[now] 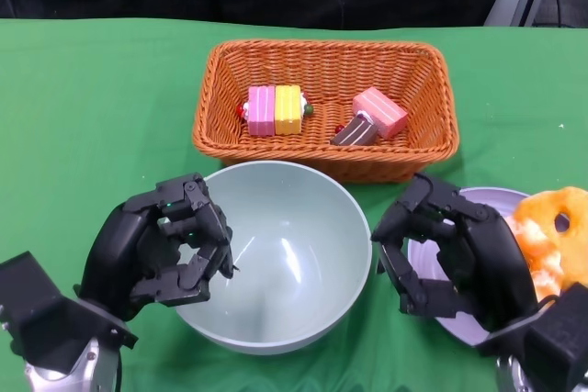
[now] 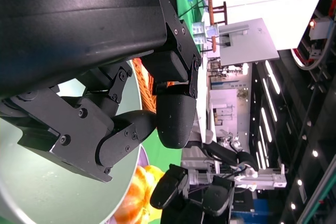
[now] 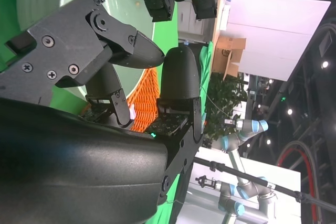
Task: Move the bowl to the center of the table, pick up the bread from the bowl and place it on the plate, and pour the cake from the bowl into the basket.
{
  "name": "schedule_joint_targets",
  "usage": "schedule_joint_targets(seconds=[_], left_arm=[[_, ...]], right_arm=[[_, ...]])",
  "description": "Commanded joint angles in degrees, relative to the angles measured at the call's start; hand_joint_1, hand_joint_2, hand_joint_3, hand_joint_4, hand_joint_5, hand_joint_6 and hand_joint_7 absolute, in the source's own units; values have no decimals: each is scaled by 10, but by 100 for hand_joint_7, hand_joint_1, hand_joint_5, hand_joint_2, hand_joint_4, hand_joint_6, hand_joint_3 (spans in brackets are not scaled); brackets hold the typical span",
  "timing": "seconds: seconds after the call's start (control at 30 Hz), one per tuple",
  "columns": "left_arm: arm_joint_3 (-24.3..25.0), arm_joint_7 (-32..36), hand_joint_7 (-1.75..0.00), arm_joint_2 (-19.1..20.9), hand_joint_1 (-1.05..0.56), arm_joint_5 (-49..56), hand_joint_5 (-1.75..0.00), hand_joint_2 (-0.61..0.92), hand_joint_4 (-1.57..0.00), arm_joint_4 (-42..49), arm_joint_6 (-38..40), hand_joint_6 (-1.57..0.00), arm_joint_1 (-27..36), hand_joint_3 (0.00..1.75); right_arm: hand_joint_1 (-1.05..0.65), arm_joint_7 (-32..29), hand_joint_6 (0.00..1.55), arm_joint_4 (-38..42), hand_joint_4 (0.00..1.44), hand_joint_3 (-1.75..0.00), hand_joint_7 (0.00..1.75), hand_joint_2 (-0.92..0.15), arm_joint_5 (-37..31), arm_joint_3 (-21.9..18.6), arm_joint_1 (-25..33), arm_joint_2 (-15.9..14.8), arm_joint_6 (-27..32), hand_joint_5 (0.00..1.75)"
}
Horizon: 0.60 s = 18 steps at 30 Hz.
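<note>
Bowl (image 1: 280, 259): pale green, empty, mid-table, just before the basket.
Basket (image 1: 415, 66): wicker; holds cake pieces (image 1: 275, 109).
Plate (image 1: 464, 323): holds bread (image 1: 556, 236).
Left hand (image 1: 161, 245): curled at bowl's rim, grip unclear.
Right hand (image 1: 441, 250): curled, holding nothing, above plate.

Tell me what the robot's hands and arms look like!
Both the left hand and the right hand are black, made of chunky, blocky segments held together by small screws, with smooth rounded fingertips. A tiny green light glows on the left hand. Each hand has a glossy rounded black shell, and the forearms behind are silver.
</note>
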Motion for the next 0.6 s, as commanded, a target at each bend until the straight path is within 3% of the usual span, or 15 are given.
schedule_joint_targets(seconds=[0.03, 0.6], left_arm=[[3, 9, -145, 9, -8, 6, -170, 57, -81, -19, 10, -81, -12, 106], [-4, 9, -147, 5, -9, 15, -174, 49, -80, -55, 41, -81, -6, 120]], right_arm=[[-23, -5, 65, -20, 74, -99, 144, -54, -2, -5, -13, -6, 18, 168], [-21, 1, 64, -59, 78, -116, 146, -45, 3, 4, -7, -6, 45, 166]])
